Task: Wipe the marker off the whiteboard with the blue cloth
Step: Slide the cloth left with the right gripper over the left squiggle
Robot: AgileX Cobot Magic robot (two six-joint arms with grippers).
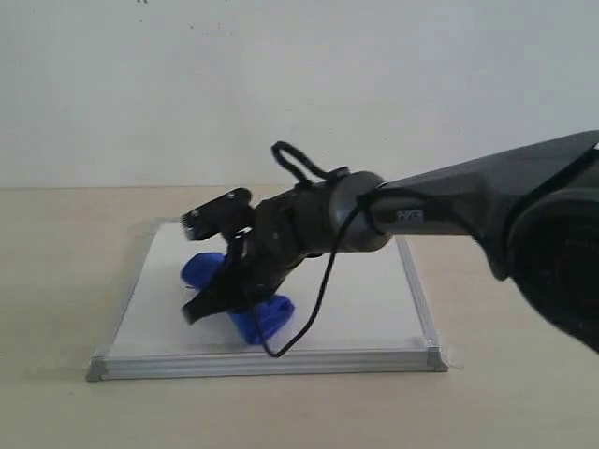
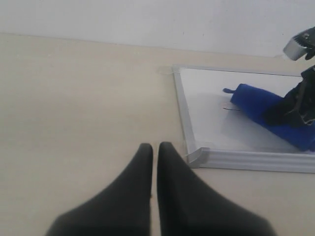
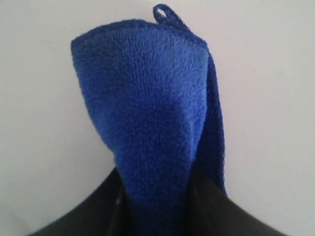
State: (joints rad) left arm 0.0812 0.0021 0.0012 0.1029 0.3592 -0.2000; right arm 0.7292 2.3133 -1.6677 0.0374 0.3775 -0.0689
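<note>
The whiteboard (image 1: 360, 304) lies flat on the table, silver-framed. My right gripper (image 1: 225, 295) reaches across onto its left half and is shut on the blue cloth (image 1: 264, 318), which presses down on the board. In the right wrist view the blue cloth (image 3: 147, 98) sticks out from between the fingers over the white surface (image 3: 39, 98). The left wrist view shows the whiteboard (image 2: 206, 118), the cloth (image 2: 256, 101) and one thin marker line (image 2: 231, 109) just beside the cloth's end. My left gripper (image 2: 155, 147) is shut and empty, over the table near a board corner (image 2: 197, 156).
The beige table (image 1: 56, 281) surrounds the board, and a pale wall stands behind it. A black cable (image 1: 318, 290) loops down from the right wrist over the board. The left arm is outside the exterior view.
</note>
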